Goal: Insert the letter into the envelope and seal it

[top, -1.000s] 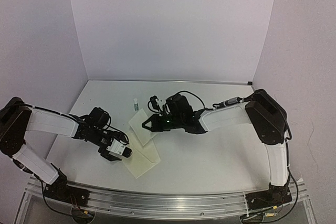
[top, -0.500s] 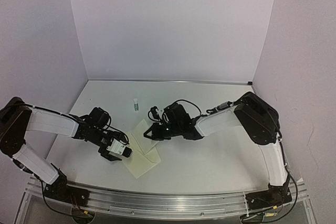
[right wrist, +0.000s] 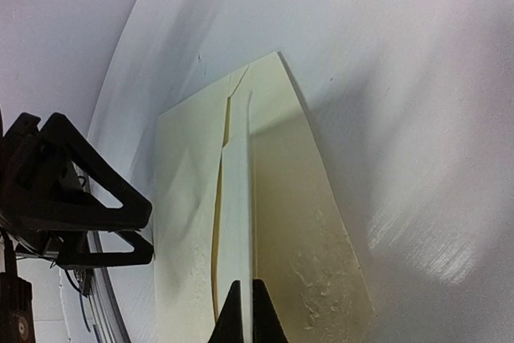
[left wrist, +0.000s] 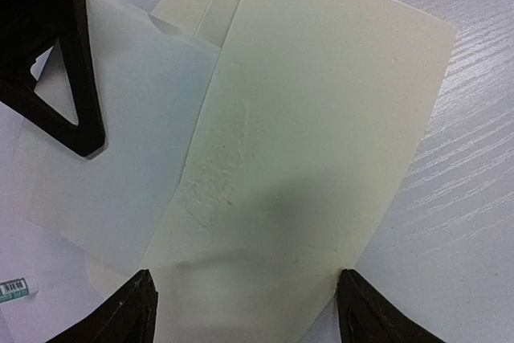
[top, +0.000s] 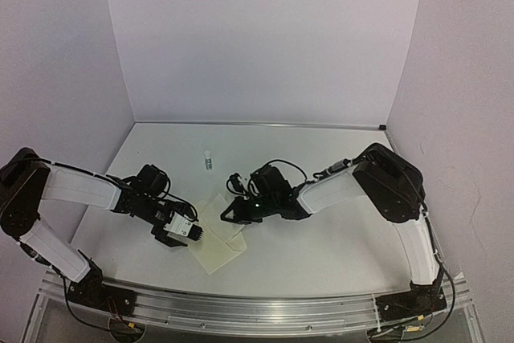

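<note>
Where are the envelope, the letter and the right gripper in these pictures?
envelope [left wrist: 321, 134], left wrist view, on its broad cream face.
letter [left wrist: 136, 150], left wrist view, on the middle of the pale sheet.
right gripper [right wrist: 246, 303], right wrist view, midway between its fingertips.

Left arm, right arm: white shells, black joints, loose black cables; left tool and right tool show black triangular fingers.

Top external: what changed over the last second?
The right gripper, shut on the letter, drew toward the near edge, sliding the letter along the envelope. The left gripper stayed at the envelope's edge; the small tube did not move.
</note>
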Controlling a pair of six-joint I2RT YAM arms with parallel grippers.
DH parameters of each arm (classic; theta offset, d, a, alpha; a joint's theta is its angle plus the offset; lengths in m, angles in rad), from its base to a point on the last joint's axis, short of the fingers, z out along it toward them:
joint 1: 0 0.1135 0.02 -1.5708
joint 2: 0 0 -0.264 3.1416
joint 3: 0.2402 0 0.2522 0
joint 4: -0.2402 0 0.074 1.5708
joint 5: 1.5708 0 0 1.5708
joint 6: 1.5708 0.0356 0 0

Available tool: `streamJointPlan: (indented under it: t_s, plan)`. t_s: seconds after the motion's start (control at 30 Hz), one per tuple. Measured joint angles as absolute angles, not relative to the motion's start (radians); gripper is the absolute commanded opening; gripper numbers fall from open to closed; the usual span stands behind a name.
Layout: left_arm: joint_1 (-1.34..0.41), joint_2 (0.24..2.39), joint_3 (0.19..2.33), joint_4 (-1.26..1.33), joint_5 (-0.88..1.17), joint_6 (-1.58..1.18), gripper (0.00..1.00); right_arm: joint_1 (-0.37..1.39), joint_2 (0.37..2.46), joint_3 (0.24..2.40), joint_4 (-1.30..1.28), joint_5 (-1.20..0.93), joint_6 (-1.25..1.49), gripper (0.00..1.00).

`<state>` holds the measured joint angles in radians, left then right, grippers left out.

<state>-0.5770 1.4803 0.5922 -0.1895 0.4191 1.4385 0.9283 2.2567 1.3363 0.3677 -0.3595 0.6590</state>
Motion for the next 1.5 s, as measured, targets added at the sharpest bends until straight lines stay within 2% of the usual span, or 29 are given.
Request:
streamJointPlan:
  t_s: [0.63, 0.8, 0.87, 1.13, 1.17, 1.23, 1.27, 1.4, 1.5]
  plan:
    - [-0.577, 1.498, 0.592, -0.157, 0.446, 1.431, 0.77, 0.932, 2.374, 1.486, 0.340, -0.602, 0.673, 0.01]
    - [-0.581, 1.504, 0.593, -0.150, 0.452, 1.418, 0.77, 0.934, 2.387, 1.509, 0.300, -0.609, 0.664, 0.28]
    - [-0.584, 1.506, 0.594, -0.147, 0.452, 1.414, 0.77, 0.937, 2.388, 1.513, 0.271, -0.609, 0.651, 0.36]
    - [-0.586, 1.507, 0.594, -0.144, 0.452, 1.408, 0.77, 0.947, 2.378, 1.565, 0.178, -0.588, 0.588, 0.47]
    - [-0.586, 1.507, 0.594, -0.143, 0.451, 1.406, 0.77, 0.946, 2.378, 1.571, 0.167, -0.595, 0.587, 0.45]
    - [-0.586, 1.507, 0.593, -0.135, 0.450, 1.400, 0.77, 0.940, 2.379, 1.580, 0.146, -0.615, 0.591, 0.23]
    - [-0.586, 1.509, 0.592, -0.130, 0.450, 1.393, 0.77, 0.937, 2.380, 1.582, 0.137, -0.629, 0.589, 0.17]
    - [-0.588, 1.523, 0.593, -0.101, 0.451, 1.351, 0.77, 0.929, 2.393, 1.603, 0.114, -0.679, 0.605, 0.11]
    - [-0.588, 1.546, 0.614, -0.100, 0.455, 1.305, 0.77, 0.929, 2.407, 1.626, 0.103, -0.695, 0.613, 0.02]
